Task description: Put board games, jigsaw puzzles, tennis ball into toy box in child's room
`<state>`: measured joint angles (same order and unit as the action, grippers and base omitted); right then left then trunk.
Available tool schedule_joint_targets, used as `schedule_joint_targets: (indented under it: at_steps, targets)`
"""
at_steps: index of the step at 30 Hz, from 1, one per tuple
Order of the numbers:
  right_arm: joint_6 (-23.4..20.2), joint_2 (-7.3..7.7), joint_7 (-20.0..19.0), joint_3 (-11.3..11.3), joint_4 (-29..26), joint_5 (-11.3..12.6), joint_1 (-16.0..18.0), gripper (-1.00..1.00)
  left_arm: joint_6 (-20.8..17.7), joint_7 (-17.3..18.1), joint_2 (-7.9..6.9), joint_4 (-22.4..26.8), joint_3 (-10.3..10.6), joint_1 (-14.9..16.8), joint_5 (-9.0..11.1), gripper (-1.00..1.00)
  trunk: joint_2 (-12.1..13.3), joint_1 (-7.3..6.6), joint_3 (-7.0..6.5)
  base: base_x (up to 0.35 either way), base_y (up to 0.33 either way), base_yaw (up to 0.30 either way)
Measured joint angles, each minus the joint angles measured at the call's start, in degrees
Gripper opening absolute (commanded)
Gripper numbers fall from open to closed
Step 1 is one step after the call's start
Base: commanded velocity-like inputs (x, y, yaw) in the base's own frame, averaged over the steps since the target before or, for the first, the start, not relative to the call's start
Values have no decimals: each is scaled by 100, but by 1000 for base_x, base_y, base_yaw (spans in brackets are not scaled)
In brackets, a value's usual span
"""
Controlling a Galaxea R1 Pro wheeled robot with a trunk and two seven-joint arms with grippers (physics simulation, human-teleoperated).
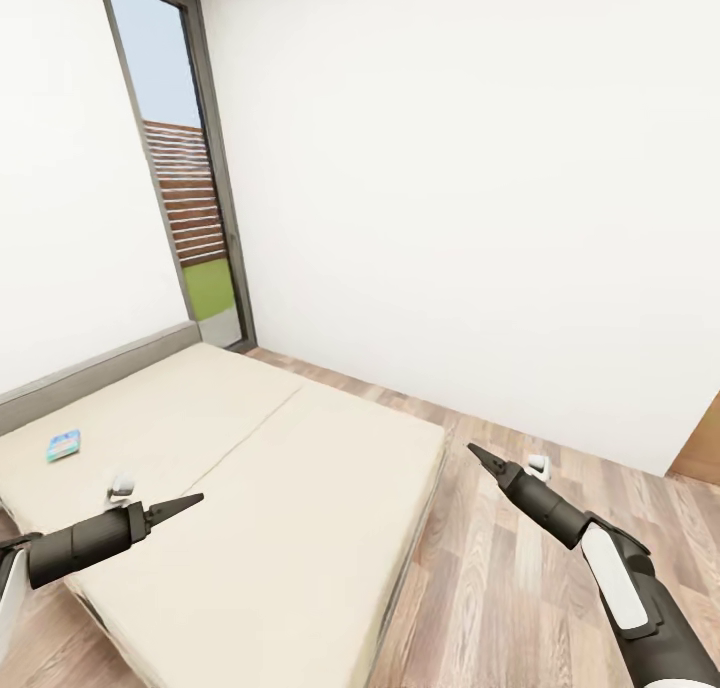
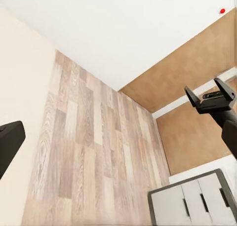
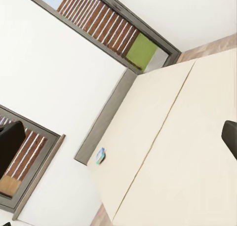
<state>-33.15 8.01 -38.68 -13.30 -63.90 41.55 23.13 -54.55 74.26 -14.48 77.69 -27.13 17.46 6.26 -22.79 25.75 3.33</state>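
Blue board game [image 1: 63,445] lies flat near the headboard [image 1: 95,373], long axis unclear; right hand [image 2: 209,94] spread.

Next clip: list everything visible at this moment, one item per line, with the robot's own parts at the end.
bed: one, beige mattress in two sections with a grey headboard, along the left wall.
board game: one, small blue box, flat on the bed near the headboard.
window: one tall, dark-framed, in the corner past the bed; a second dark-framed one shows in the right wrist view.
floor: wood planks, right of the bed.
walls: white.
cabinet: one, dark grey frame with light grey doors, in the left wrist view.
left tool: one, dark, pointed, over the bed's near left part; open.
right tool: one, dark, over the floor; open in the left wrist view.
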Motion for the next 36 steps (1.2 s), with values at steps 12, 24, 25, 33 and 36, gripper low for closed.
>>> schedule_joint_targets:
  at_steps: [12, 24, 25, 33, 36]
  targets:
    - [0, 0, -8, -7, -4, 4, 0, 100, 9, 0, -4, 0, 0, 0, 4, 100, 0, 0, 0, -45, 122, -265]
    - [1, 0, -13, -5, -4, 6, 1, 100, 1, 0, -2, 0, -1, -2, 4, 100, 0, 0, -2, -71, 117, -51]
    - [1, 0, -14, -3, -4, 6, 1, 100, 1, 0, -2, 1, -1, -1, 3, 100, 0, 0, -4, -28, 90, -106]
    - [1, -2, -14, -2, -4, 8, 1, 100, -7, 0, -1, 0, -1, -1, 2, 100, 0, 0, -35, -58, 195, -127]
    - [1, -6, -14, 2, -5, 7, 1, 100, -8, -1, -1, 1, -1, -2, 3, 100, 0, 0, -38, -14, 183, -32]
